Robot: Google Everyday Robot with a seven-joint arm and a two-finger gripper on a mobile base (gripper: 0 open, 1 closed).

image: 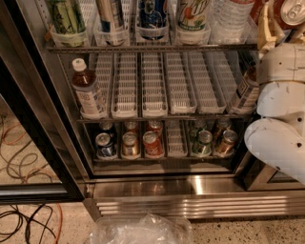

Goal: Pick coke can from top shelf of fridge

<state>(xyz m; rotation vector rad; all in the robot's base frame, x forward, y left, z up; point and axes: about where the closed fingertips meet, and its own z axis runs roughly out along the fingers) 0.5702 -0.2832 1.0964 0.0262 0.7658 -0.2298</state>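
1. Grips the coke can in the gripper, fingers closed on either side, at the upper right edge of the fridge; tilts the silver lid into view.
2. Looks like the lift-out step, at top shelf height, just right of its lane fronts.
3. Calls next for a steady pull back, clear of the rail and the clear bottle just left of the gripper.
4. Shows no readable script on the can; leaves the brown bottle label, below and far left, too small to read.
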